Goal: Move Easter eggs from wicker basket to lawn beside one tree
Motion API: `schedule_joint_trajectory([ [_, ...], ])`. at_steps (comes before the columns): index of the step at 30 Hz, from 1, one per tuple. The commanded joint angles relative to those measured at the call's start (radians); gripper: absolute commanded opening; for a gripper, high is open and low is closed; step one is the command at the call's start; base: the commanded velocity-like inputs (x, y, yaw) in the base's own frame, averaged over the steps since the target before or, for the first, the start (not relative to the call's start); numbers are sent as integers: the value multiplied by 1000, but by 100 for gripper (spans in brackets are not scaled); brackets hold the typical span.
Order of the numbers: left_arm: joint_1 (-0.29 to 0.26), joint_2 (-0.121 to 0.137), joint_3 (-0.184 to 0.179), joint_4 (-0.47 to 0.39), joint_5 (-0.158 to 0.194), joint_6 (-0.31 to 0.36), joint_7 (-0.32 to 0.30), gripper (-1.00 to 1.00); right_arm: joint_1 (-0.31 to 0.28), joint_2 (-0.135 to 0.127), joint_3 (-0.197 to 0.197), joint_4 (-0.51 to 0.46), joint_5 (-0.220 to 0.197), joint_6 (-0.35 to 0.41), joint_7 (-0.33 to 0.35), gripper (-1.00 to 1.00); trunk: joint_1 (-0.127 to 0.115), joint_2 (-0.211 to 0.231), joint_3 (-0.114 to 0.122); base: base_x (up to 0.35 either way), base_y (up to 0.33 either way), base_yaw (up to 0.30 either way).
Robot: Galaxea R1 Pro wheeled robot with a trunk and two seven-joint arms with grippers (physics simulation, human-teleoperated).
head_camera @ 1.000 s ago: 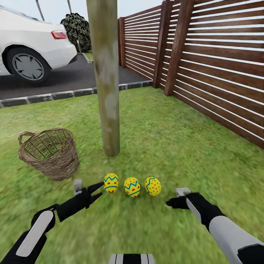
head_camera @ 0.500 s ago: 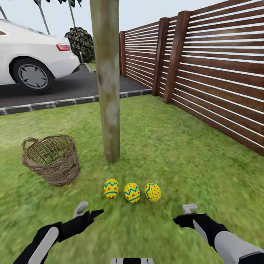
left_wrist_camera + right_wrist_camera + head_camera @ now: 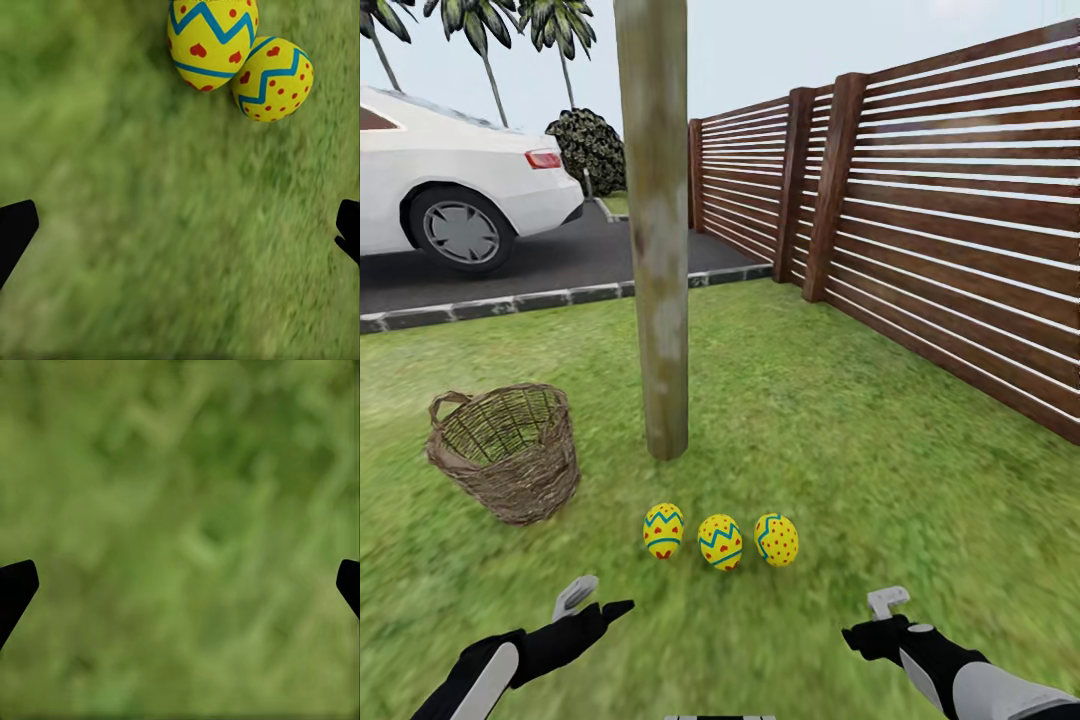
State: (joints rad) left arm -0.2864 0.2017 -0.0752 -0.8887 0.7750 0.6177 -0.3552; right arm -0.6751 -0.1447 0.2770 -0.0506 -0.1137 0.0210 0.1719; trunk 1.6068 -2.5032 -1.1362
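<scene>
Three eggs (image 3: 720, 540) beside the tree (image 3: 656, 250).
Basket (image 3: 510, 450) looks empty; both end effectors, left (image 3: 595, 608) and right (image 3: 875, 625), spread over the lawn (image 3: 860, 450).

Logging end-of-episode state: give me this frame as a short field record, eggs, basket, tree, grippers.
eggs: three Easter eggs in a row on the lawn, none held
egg placement: just in front of the tree base, on the robot's side
basket: wicker basket tilted on the grass left of the tree, no egg visible inside
left gripper: left gripper open, empty, low over grass, short of the eggs
right gripper: right gripper open, empty, over bare grass
background: white car on driveway, wooden fence at right
</scene>
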Motion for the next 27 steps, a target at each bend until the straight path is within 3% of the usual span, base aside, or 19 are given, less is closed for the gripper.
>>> schedule_joint_trajectory([
  [1, 0, 1, -2, 2, 4, 4, 0, 100, 0, 0, 8, -1, -10, 2, 3, 100, -1, 0, 3, 0, 0, 0],
  [7, 0, 3, 0, 6, 6, 7, 1, 100, 2, 0, 8, 1, -11, 3, 3, 100, -3, 1, 26, 0, 0, 0],
  [15, 0, 2, 0, 72, 3, 8, 3, 100, 23, 0, 8, 16, -15, 2, 3, 100, -8, 5, 57, 0, 0, 0],
  [27, 0, 7, -1, 181, 2, 8, 7, 100, 64, 0, 8, 17, -13, 3, 4, 100, -54, 89, 95, 0, 0, 0],
])
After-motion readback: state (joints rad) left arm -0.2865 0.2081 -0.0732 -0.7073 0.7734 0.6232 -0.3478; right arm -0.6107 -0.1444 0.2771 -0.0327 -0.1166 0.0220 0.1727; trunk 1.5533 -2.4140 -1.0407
